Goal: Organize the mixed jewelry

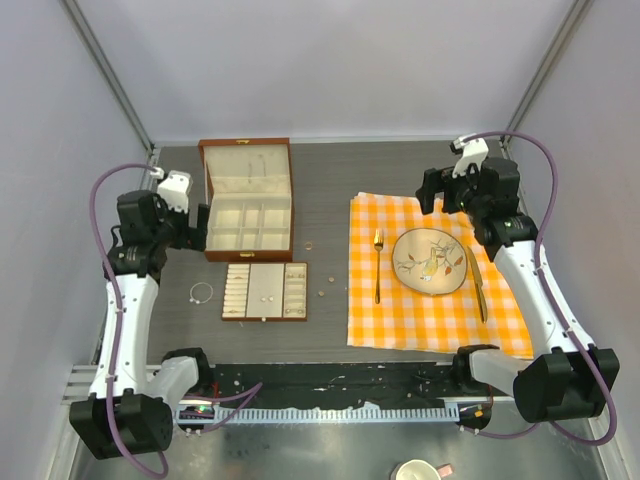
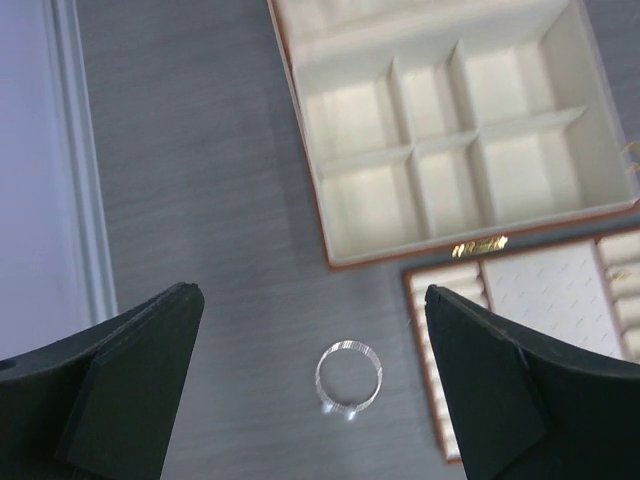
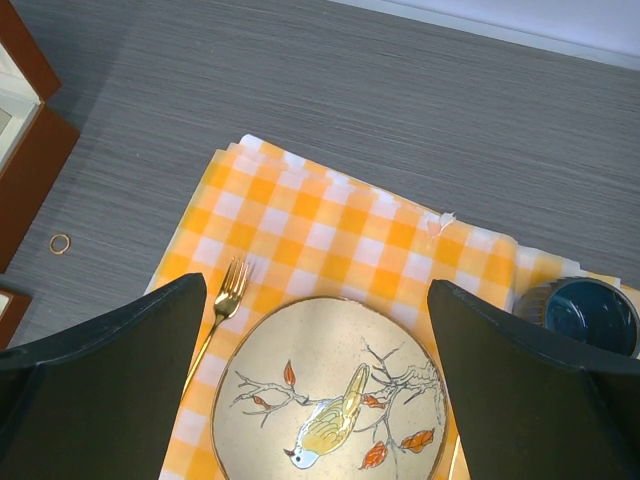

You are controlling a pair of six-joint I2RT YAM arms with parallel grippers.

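A thin silver hoop bracelet [image 1: 202,292] lies on the grey table left of the flat wooden tray [image 1: 266,318]. In the left wrist view the bracelet [image 2: 349,378] shows below and between my fingers. My left gripper [image 1: 197,224] hovers open beside the open wooden box [image 1: 250,254], holding nothing; its jaws [image 2: 310,295] stand wide apart. Tiny gold pieces lie loose on the table [image 1: 309,245] [image 1: 332,279] [image 1: 321,293], and a small gold ring [image 3: 60,243] shows near the box corner. Two pearl-like studs [image 1: 266,299] sit in the tray. My right gripper [image 1: 432,190] [image 3: 318,285] hangs open and empty above the plate.
An orange checked cloth [image 1: 440,320] carries a bird-painted plate [image 1: 429,261], a gold fork [image 1: 378,265] and a gold knife [image 1: 477,285]. A dark blue cup [image 3: 590,312] stands at the cloth's far right. The box has cream-lined compartments [image 2: 440,130]. A mug [image 1: 418,470] sits below the table edge.
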